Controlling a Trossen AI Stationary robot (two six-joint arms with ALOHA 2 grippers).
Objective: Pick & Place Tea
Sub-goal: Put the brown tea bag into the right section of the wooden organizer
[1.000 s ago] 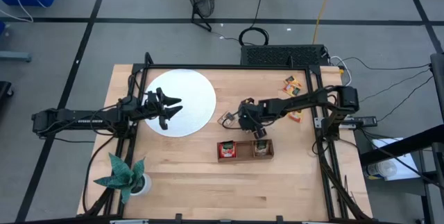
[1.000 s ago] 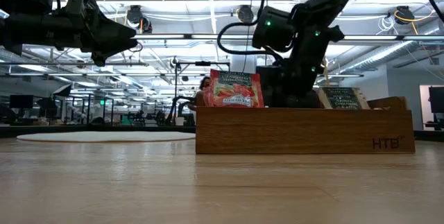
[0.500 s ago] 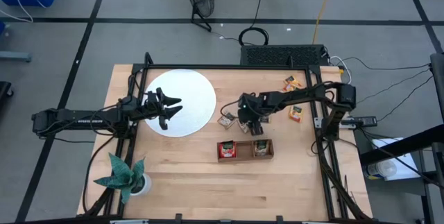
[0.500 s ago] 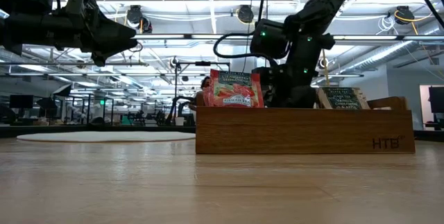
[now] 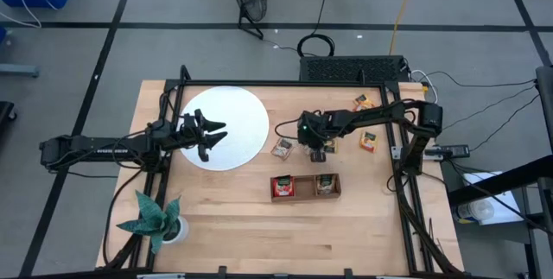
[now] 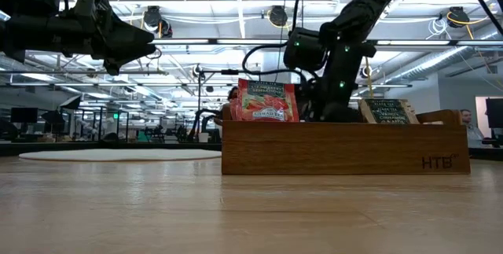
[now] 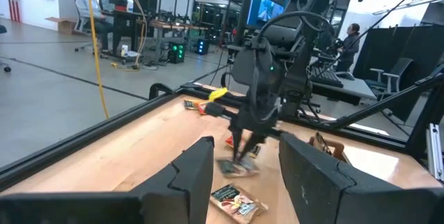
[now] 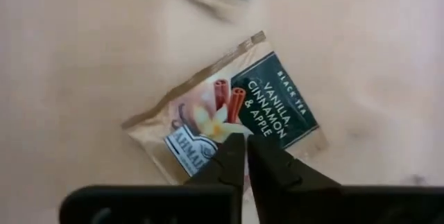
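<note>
Right gripper (image 8: 244, 156): your fingers are pressed together, pinching the vanilla sachet (image 8: 229, 109) and dragging it along.
Vanilla sachet: flat on the table, just beyond the wooden tray (image 5: 305, 196).
Left gripper (image 5: 210, 135): your fingers are spread, hovering over the white disc (image 5: 238, 117), well apart from the wooden tray.

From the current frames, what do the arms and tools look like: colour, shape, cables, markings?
Both arms are dark, slim and jointed. The left tool has two tapering black fingers. The right tool ends in narrow black fingers; green lights glow on its wrist in the low view, and black cable loops above it. White lettering runs along the left forearm, too small to read.
</note>
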